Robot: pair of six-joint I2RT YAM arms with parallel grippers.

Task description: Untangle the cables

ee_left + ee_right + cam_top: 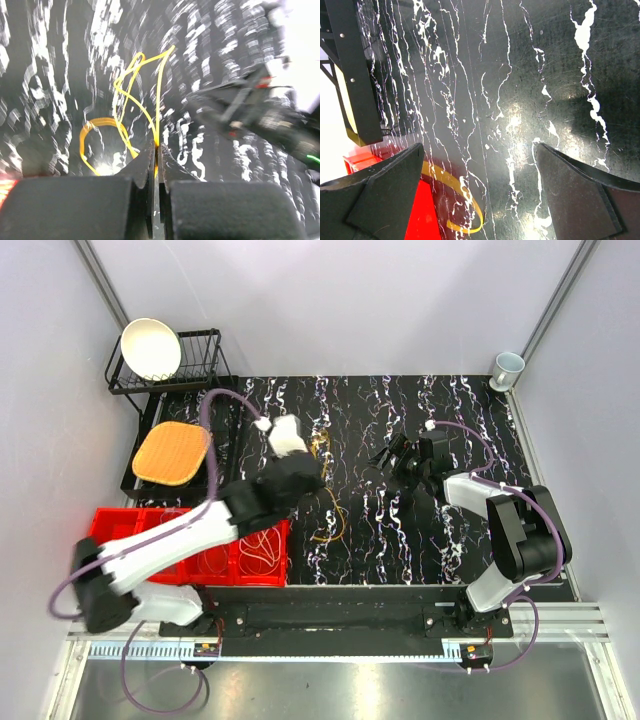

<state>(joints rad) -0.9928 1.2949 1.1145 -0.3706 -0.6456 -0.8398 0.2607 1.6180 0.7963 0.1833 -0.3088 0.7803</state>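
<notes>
My left gripper (316, 462) is shut on a thin yellow cable (159, 90); in the left wrist view the jaws (157, 150) pinch it at their tips. It rises from them in twisted loops, with another of its loops beside them. In the top view the yellow cable (323, 446) is at the fingertips, and its lower part (330, 522) lies on the black mat (400, 530) below. My right gripper (390, 458) is open and empty to the right, apart from the cables. A curved yellow strand (470, 200) shows between its open fingers (395, 180). Pale cable loops (262, 545) lie in the red bin.
A red compartment bin (150, 525) stands at the mat's left front edge. An orange woven pad (170, 452) and a black wire rack (205, 350) holding a white bowl (150, 348) stand at the back left. A cup (507, 369) stands at the back right corner.
</notes>
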